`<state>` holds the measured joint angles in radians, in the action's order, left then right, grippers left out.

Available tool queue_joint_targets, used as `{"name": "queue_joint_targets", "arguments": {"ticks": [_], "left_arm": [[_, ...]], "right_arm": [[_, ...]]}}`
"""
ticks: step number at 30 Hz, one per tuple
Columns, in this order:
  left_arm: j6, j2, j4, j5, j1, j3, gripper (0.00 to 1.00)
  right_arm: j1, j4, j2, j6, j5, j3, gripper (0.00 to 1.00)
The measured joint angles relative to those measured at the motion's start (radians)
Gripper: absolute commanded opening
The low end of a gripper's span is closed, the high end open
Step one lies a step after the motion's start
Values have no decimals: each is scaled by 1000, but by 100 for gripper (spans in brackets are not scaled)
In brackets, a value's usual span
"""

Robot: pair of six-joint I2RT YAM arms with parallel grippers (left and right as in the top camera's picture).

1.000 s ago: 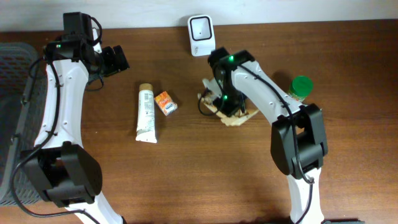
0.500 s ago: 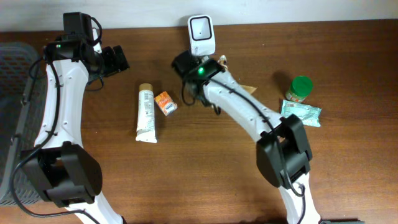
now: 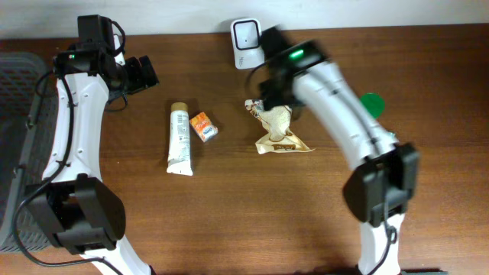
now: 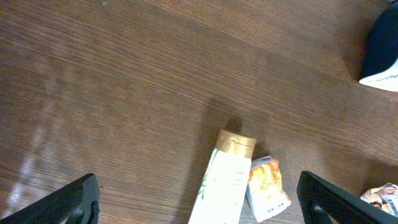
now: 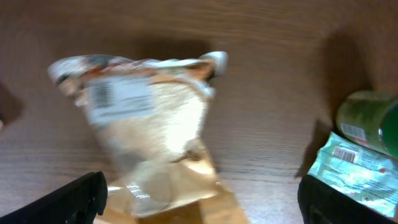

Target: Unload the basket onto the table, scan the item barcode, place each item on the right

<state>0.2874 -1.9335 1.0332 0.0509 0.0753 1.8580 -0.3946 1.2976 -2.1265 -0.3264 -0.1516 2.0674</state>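
1. Plainly, the right tool [image 5: 202, 186] stood wide open above the snack bag [image 5: 146, 130]. Its fingers were spread to either edge of the wrist view and gripped nothing.
2. The snack bag lay loose on the desk [image 3: 435, 191], near the middle. It was in front of the white scanner [image 3: 247, 33] at the back edge, close to it but apart. That spot looked chosen to keep the item within short reach of the scanner.
3. The bag was a crumpled pouch, tan at one end and clear over pale contents. A white label carried the barcode [image 5: 121, 99] near its upper edge.
4. The label faced up toward the wrist camera, so the code was exposed rather than pressed to the wood. It was too blurred to read, and the pictures gave no sign of whether the scanner had taken it.
5. The left tool [image 3: 143, 72] hung open and empty at the rear left of the desk, well apart from the bag. I judged it was parked there to leave the right arm room.
6. A tube [image 3: 179, 139] and a small orange box [image 3: 204, 126] lay just beside each other below the left tool.
7. A green-lidded jar [image 5: 373, 121] and a green packet [image 5: 357, 174] sat off to one side of the bag without touching it. They were probably waiting their turn.
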Motion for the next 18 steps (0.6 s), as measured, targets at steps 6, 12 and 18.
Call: {"name": "queue_joint_targets", "arguments": {"ticks": [6,12,18], "left_arm": [[0,0,0,0,0,0,99],[55,0,-30,136,-1,0,99],[-11,-36,-182,445,-140,1,54]], "right_arm": [[310,-124,-32,180,512,-239,77],[296,-363,-46,183,666,-497,72],[282,-468,-22,119,729,-566,69]]}}
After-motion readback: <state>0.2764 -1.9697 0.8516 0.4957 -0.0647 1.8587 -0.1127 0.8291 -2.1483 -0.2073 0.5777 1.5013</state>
